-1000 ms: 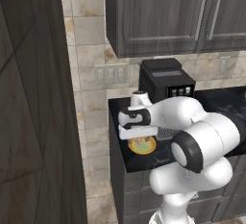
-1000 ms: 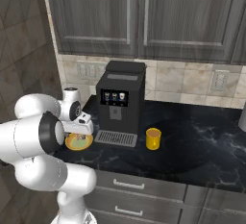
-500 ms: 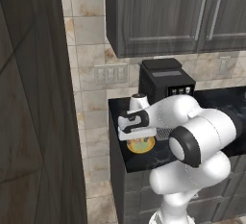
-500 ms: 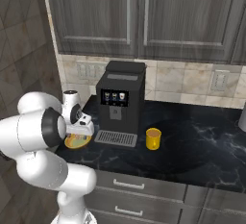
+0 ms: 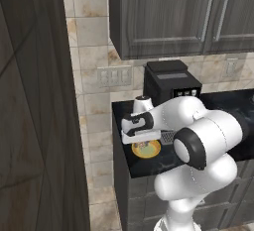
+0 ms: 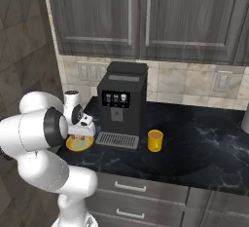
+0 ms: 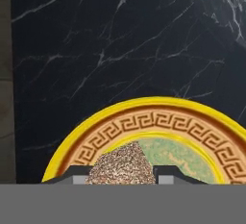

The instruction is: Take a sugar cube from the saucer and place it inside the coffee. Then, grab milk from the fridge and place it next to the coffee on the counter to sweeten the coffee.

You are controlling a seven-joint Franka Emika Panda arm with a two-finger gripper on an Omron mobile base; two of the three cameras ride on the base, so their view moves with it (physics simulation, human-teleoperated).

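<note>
Black marble counter (image 7: 120, 40) supported the saucer (image 7: 158, 122). Arm reached down over it; gripper (image 7: 122, 177) fingers stood closed against the sugar cube (image 7: 122, 165), grasping it.

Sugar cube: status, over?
Jaws closed on sugar cube, low over saucer. Coffee waits right of the machine. Nothing in the way.

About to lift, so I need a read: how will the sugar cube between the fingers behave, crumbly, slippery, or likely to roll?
The sugar cube looks speckled and grainy, so probably crumbly under hard squeezing. That rough surface likely grips well. Its flat faces suggest it would not roll if dropped on the saucer. It looks tiny against the saucer, so probably very light.
</note>
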